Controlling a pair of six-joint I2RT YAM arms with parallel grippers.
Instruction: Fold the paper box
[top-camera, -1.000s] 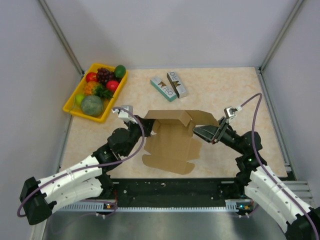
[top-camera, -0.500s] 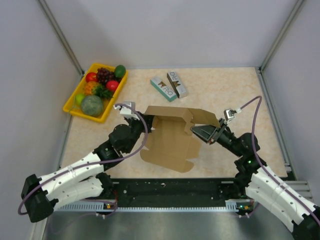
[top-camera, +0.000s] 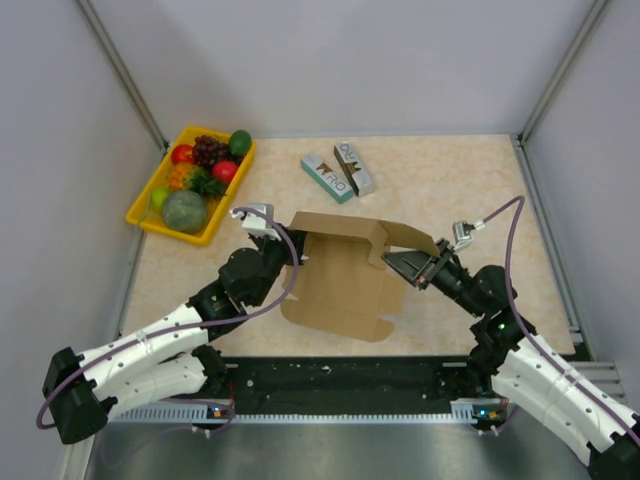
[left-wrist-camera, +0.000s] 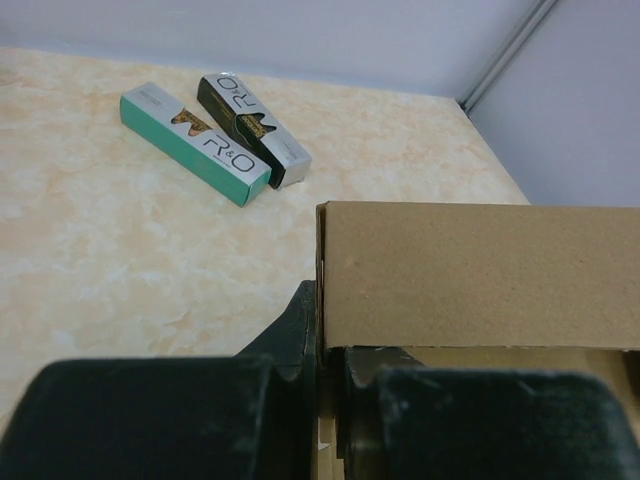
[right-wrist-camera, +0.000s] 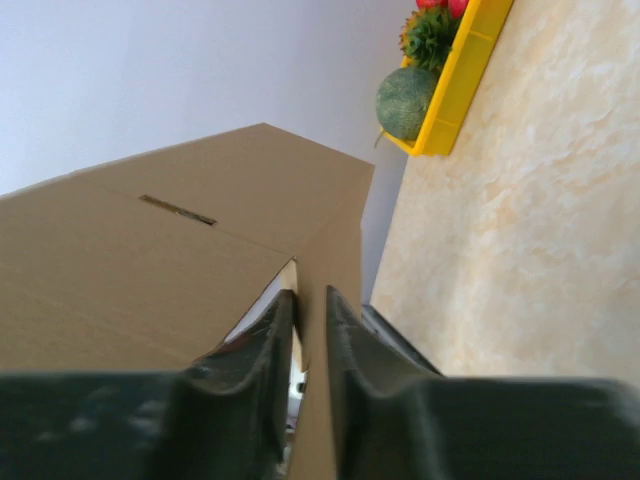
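Your left wrist view crops the paper box (left-wrist-camera: 470, 290) at right, yellow fruit tray (right-wrist-camera: 462, 75) clipped up top (right wrist view).

The paper box (top-camera: 345, 285) sits just below the middle of the top view: plain brown cardboard, unprinted, half folded. Its broad base panel hangs in the air, with tabs and notches along the edge toward the bottom of the frame. The wall at the upper edge is raised, and a flap slants off its right end. My left pincer (top-camera: 297, 250) grips the left side and my right pincer (top-camera: 392, 258) the right flap. In my left wrist view the box (left-wrist-camera: 470, 270) stands upright at right of centre. In my right wrist view the box (right-wrist-camera: 180, 260) fills the left half, creased, with a narrow slot.
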